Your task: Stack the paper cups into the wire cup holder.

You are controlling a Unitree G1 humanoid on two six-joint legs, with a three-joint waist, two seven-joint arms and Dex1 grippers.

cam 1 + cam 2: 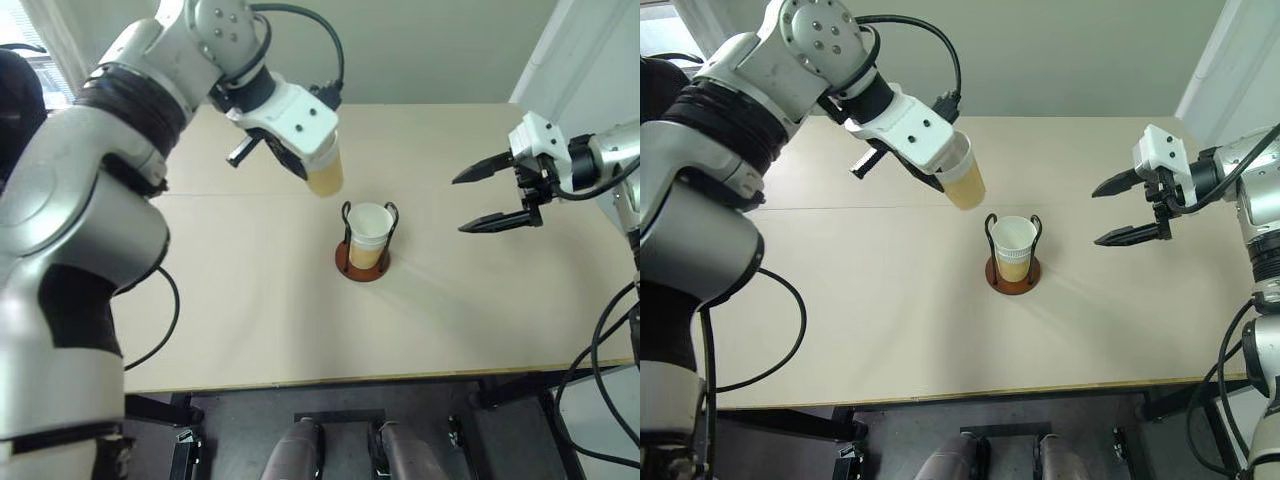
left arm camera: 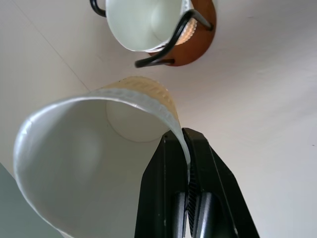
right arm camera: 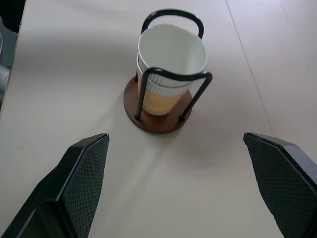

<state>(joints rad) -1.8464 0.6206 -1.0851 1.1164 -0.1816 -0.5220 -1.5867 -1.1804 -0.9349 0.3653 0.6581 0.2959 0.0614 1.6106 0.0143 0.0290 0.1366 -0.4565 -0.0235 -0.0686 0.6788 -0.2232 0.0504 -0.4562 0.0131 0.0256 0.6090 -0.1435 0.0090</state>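
In the head views the wire cup holder [image 1: 363, 262] stands a little right of the middle of the frame, on the pale table [image 1: 240, 320]. Two paper cups [image 1: 369, 234] sit inside it, one nested in the other, upright between the two black wire loops; in the right wrist view two white rims are seen, one just under the other. The left gripper [image 2: 187, 163] is in the upper middle of the frame, above and to the left of the holder. Its fingers are closed on the wall of a third paper cup [image 1: 326, 172], one finger inside and one outside. This cup is tilted and is apart from the holder. The right gripper [image 1: 493, 195] is at the right side of the frame, with its fingers spread wide and nothing between them.
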